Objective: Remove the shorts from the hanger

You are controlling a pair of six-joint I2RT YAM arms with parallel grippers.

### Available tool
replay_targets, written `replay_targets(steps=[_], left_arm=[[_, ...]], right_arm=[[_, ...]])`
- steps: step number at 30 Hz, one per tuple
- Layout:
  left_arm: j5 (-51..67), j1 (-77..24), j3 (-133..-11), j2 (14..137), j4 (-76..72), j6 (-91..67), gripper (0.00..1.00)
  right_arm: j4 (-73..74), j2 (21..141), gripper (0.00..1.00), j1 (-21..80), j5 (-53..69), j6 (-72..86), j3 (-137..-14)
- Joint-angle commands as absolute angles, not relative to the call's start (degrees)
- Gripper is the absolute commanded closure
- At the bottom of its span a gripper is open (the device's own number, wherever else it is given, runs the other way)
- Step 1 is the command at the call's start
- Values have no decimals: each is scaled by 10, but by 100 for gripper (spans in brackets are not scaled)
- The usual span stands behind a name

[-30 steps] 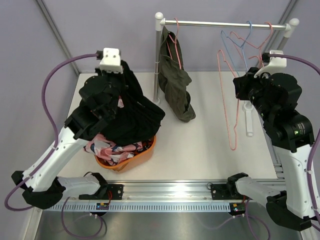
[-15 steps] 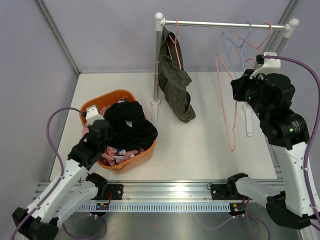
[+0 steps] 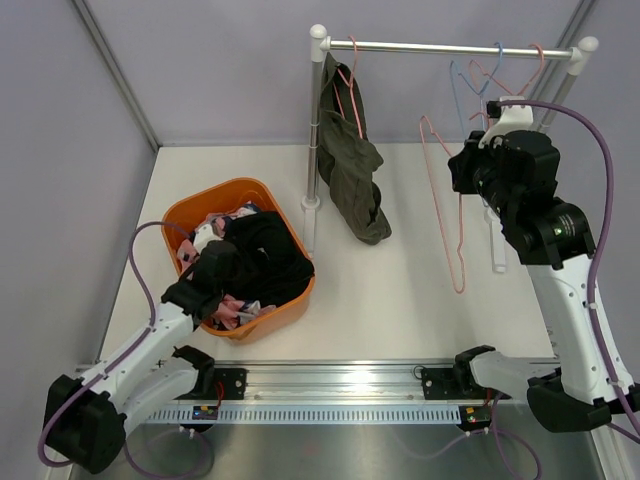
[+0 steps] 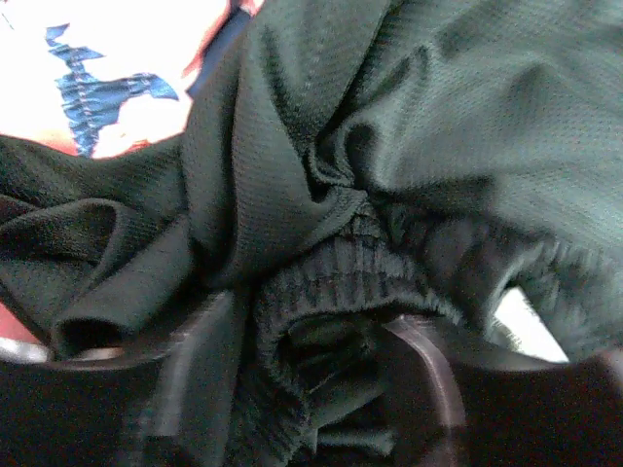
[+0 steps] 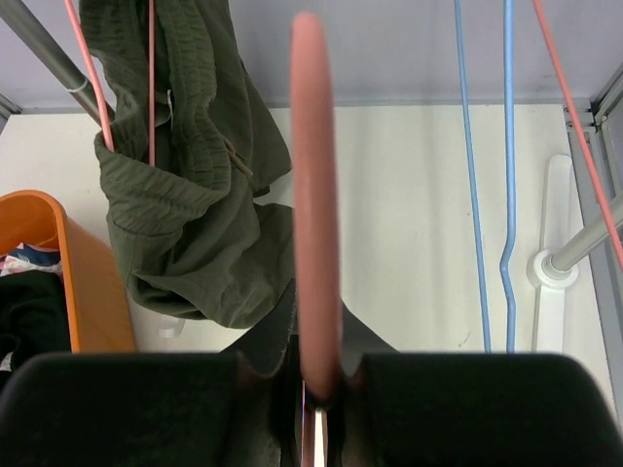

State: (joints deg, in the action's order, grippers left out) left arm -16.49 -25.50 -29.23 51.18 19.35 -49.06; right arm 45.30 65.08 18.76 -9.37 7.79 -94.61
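Note:
The black shorts (image 3: 268, 258) lie bunched in the orange basket (image 3: 215, 197) on top of the pink patterned shorts (image 3: 236, 311). My left gripper (image 3: 220, 270) is low in the basket. In the left wrist view it (image 4: 316, 336) is open, its fingers (image 4: 206, 365) apart, and the black waistband (image 4: 321, 277) lies loose between them. The olive green shorts (image 3: 350, 170) hang from a pink hanger on the rail (image 3: 450, 47). My right gripper (image 3: 463, 170) is shut on an empty pink hanger (image 3: 448, 225), seen edge-on in the right wrist view (image 5: 316, 214).
A blue hanger (image 3: 468, 76) and another pink hanger (image 3: 535, 60) hang on the rail's right end. The rack's white foot (image 3: 498, 240) stands by the right arm. The rack's left post (image 3: 316, 120) rises just right of the basket.
The left arm came down from head height into the basket with the black shorts and its jaws opened. The right gripper carried the pink hanger a little down and to the left.

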Motion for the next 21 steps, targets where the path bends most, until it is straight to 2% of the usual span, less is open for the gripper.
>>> replay_targets(steps=[1,3,10,15,21], left_arm=[[-150,-253,-338,441,221,-462,15],[-156,-253,-385,414,256,-424,1],[-124,-253,-540,389,347,-277,1],[-102,-254,-526,344,319,-224,1],[-52,-253,-504,323,347,-172,1]], right_arm=[[435,663,100,192,-83,62,-979],[436,671,100,191,-82,53,-987],[404,707,100,172,-52,-8,-1020],[335,748,100,105,106,-7,-1020],[264,792,100,50,185,-5,-1044]])
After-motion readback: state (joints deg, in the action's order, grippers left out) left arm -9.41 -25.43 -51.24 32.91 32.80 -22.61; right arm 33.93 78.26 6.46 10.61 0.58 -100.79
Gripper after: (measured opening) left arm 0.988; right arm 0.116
